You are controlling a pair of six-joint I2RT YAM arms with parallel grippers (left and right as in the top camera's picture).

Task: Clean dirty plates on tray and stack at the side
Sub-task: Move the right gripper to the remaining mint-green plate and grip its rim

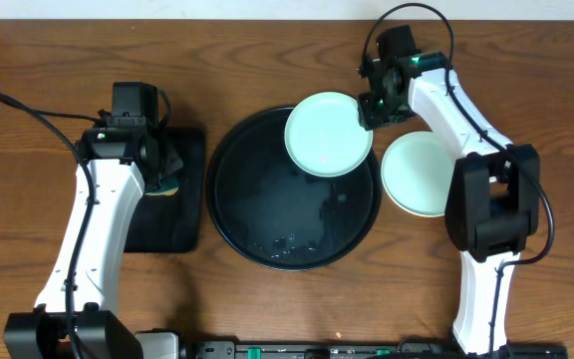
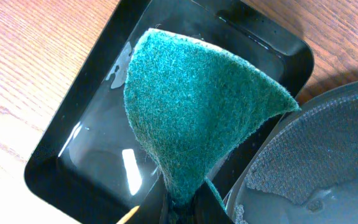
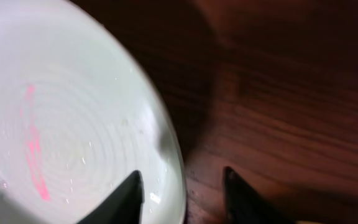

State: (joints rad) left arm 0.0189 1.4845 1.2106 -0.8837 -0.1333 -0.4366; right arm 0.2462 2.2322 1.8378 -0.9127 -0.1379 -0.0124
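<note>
Round black tray [image 1: 257, 199] is placed mid-table, with water drops seen on its near part. Aqua plate [image 1: 322, 135] is seen over the tray's far-right rim, partly above the tray and partly above the wood. Right gripper [image 1: 375, 108] is set at that plate's right edge. In the right wrist view its jaws are parted astride the rim of the plate [image 3: 61, 124], one finger [image 3: 126, 199] over the inside and the other outside over the table. The rim is not pinched yet. Second plate [image 1: 412, 175] is laid on the table just beside the tray's right rim, partly hidden by the right arm. Left gripper [image 2: 180, 202] is clamped on a green sponge [image 2: 197, 106], which is held above the rectangular black tray [image 2: 73, 143] left of the round tray [image 2: 328, 143].
</note>
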